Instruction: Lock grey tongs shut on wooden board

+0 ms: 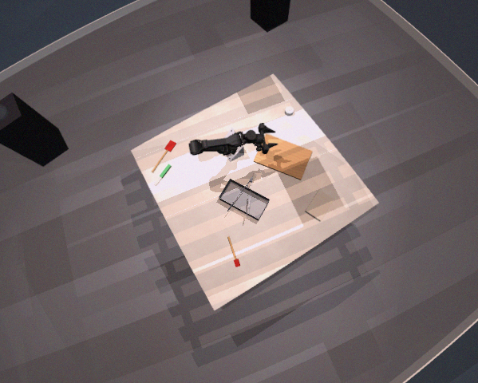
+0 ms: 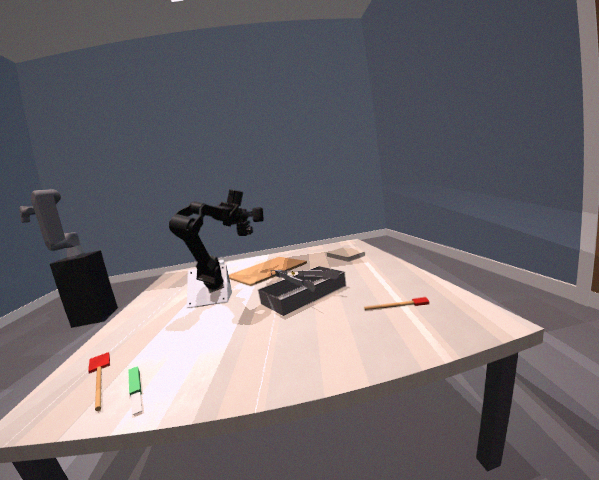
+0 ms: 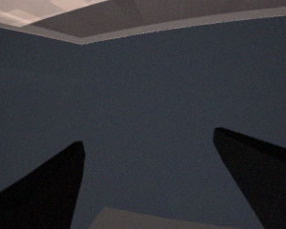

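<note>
Pincer (image 1: 275, 138) (image 2: 252, 223) (image 3: 151, 141) wide apart, holding nothing; tongs (image 1: 239, 195) (image 2: 301, 279) still unlocked across tin (image 1: 264, 211) (image 2: 303, 301); next, likely reach down and grasp them

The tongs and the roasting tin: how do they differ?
The tongs are thin, spread arms; the roasting tin is a rectangular, walled tray. The tongs lie across the tin, their ends reaching past its rim, while the tin sits on the table. Both are greyish.
</note>
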You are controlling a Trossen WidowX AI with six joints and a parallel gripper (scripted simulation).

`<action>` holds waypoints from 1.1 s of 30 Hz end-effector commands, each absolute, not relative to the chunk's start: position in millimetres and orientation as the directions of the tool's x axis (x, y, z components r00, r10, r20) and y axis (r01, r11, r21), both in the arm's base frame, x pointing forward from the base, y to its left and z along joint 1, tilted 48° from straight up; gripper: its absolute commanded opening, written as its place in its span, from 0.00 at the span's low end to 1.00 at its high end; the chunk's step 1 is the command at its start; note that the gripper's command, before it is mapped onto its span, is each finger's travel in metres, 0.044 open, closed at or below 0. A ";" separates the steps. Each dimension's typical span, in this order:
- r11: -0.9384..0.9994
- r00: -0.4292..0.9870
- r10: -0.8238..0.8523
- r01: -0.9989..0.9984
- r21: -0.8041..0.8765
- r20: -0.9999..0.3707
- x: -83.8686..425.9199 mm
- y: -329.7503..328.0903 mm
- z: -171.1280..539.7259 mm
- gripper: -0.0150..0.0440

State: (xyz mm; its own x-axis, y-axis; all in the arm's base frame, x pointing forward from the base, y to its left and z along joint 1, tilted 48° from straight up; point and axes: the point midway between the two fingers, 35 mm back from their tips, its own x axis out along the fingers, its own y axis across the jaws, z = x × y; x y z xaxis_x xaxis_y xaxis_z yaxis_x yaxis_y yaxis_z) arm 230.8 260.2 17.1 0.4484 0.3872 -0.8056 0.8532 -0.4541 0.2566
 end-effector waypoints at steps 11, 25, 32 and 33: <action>0.120 0.465 0.167 0.866 0.486 -0.870 270.4 220.0 16.9 1.00; 0.885 0.357 -0.221 0.465 -0.033 -0.907 316.0 130.3 31.9 1.00; 0.937 0.293 -0.331 0.217 -0.275 -0.897 323.9 99.9 41.4 1.00; 0.935 0.283 -0.346 0.177 -0.306 -0.895 324.8 95.5 43.0 1.00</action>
State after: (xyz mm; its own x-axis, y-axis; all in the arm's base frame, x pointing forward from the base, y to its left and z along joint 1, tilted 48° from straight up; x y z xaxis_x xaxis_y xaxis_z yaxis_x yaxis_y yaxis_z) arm 298.0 160.7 27.2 0.4142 -0.0788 -0.9068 0.6660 0.7053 0.2429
